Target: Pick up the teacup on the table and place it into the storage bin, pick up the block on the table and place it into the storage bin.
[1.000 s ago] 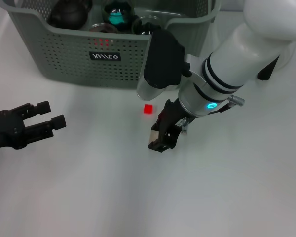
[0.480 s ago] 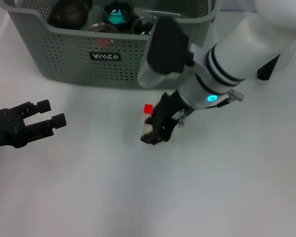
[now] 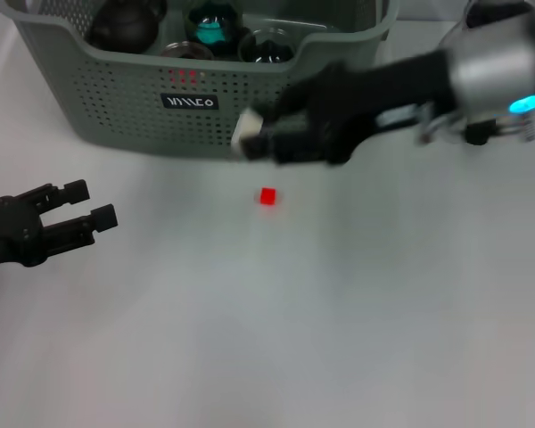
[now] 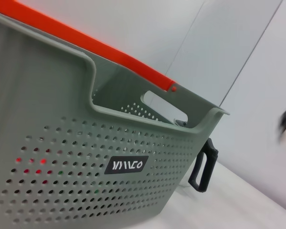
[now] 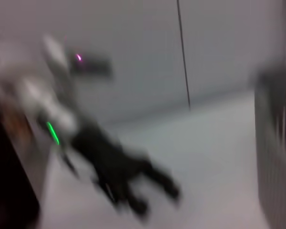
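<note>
The grey-green storage bin [image 3: 160, 94] stands at the far side of the white surface [image 3: 276, 339], its perforated front wall and small black label with white lettering [image 3: 189, 102] facing the robot; the left wrist view shows the same wall and label close up [image 4: 126, 165], with an orange strip [image 4: 86, 45] running behind the rim and a black handle [image 4: 204, 166] showing past the bin's corner. Dark rounded things lie inside the bin, among them a dark round pot [image 3: 123, 25] and a glass piece with a teal glint [image 3: 212, 27]; which of them is the teacup cannot be told. The small red block [image 3: 267, 196] sits on the surface in front of the bin, near its front wall but clear of it, with nothing touching it. The right hand [image 3: 254, 138] reaches across from the right at about the height of the bin's front wall, above and just beyond the block, blurred, with a pale tip at its end; it is closed on something it holds. The left hand [image 3: 89, 203] rests low over the surface well to the left of the block, its dark fingers [image 3: 96, 218] spread apart and empty. The right wrist view is too smeared to read beyond the other arm's dark hand [image 5: 155, 193] over the pale surface.
</note>
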Available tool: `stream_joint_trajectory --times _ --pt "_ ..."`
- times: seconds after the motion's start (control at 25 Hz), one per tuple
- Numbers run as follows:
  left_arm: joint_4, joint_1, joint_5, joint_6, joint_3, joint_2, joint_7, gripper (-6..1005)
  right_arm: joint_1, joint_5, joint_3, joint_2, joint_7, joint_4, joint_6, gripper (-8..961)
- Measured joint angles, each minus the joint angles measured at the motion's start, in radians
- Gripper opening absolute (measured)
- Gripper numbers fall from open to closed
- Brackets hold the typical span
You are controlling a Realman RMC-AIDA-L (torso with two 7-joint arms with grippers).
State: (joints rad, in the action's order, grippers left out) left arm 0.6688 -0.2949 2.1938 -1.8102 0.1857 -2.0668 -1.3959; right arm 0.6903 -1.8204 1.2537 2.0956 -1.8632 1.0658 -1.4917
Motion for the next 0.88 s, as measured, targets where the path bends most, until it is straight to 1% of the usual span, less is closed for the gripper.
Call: stream_joint_trajectory --times 0.08,0.2,0.32,0.4,0.52,0.6,0.68,0.72,0.76,0.8,0.88 --pt "0.0 -0.003 0.0 0.0 0.0 0.0 0.0 825 -0.024 0.077 -0.116 0.0 0.027 0.029 -0.083 428" --pt "0.0 -0.007 0.0 0.004 0.0 0.0 0.0 824 -0.038 0.195 -0.222 0.001 0.035 0.063 -0.128 428" --pt "0.0 -0.012 0.0 0.009 0.001 -0.001 -0.002 824 -0.035 0.311 -0.248 0.003 0.032 0.086 -0.084 428" --pt "0.0 -0.011 0.003 0.009 0.001 -0.002 -0.005 824 -0.021 0.354 -0.25 0.003 0.029 0.089 -0.039 428" --pt "0.0 -0.005 0.002 0.009 0.001 -0.003 -0.007 825 0.016 0.379 -0.247 0.001 0.003 0.09 0.07 428" --pt "0.0 0.0 0.0 0.01 0.0 -0.003 -0.008 825 0.065 0.322 -0.235 -0.01 -0.061 0.091 0.141 428" --pt "0.0 0.002 0.0 0.01 0.0 -0.004 -0.01 825 0.132 0.189 -0.216 -0.027 -0.165 0.092 0.198 428" --pt "0.0 0.001 0.0 0.01 0.0 -0.004 -0.01 824 0.16 0.131 -0.207 -0.032 -0.203 0.092 0.213 428" --pt "0.0 0.001 0.0 0.01 0.0 -0.004 -0.011 824 0.211 -0.011 -0.193 -0.032 -0.284 0.09 0.245 428" --pt "-0.001 0.0 0.0 0.01 0.0 -0.004 -0.011 824 0.233 -0.079 -0.189 -0.028 -0.312 0.088 0.259 428" --pt "-0.007 -0.004 0.0 0.009 0.0 -0.004 -0.011 824 0.297 -0.26 -0.183 -0.009 -0.384 0.076 0.295 427"
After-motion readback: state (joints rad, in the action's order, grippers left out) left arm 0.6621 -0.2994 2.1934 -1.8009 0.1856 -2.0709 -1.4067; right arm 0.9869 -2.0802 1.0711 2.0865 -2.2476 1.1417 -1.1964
